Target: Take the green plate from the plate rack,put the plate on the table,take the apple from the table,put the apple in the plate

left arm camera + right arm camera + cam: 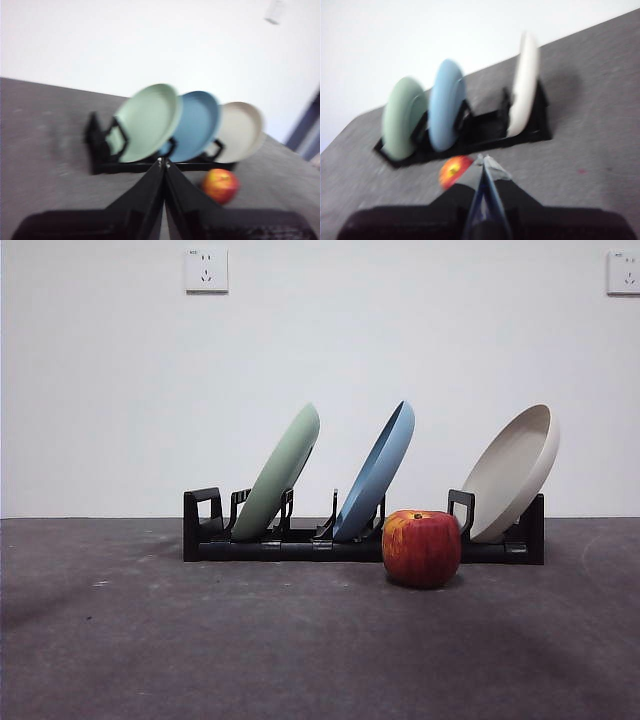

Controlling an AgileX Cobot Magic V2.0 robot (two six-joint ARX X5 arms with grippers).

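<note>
The green plate [281,472] leans in the leftmost slot of the black plate rack [300,548], also seen as the green plate [146,121] and green plate [402,124] in the wrist views. The red apple [421,547] rests on the table [200,640] just in front of the rack, toward its right half. My left gripper [163,162] is shut and empty, well short of the rack. My right gripper [482,161] is shut too, holding nothing, with the apple [453,171] ahead of and well below its tips. Neither gripper shows in the front view.
A blue plate [378,483] stands in the rack's middle slot and a beige plate [515,472] at its right end. A white wall with two sockets rises behind the table.
</note>
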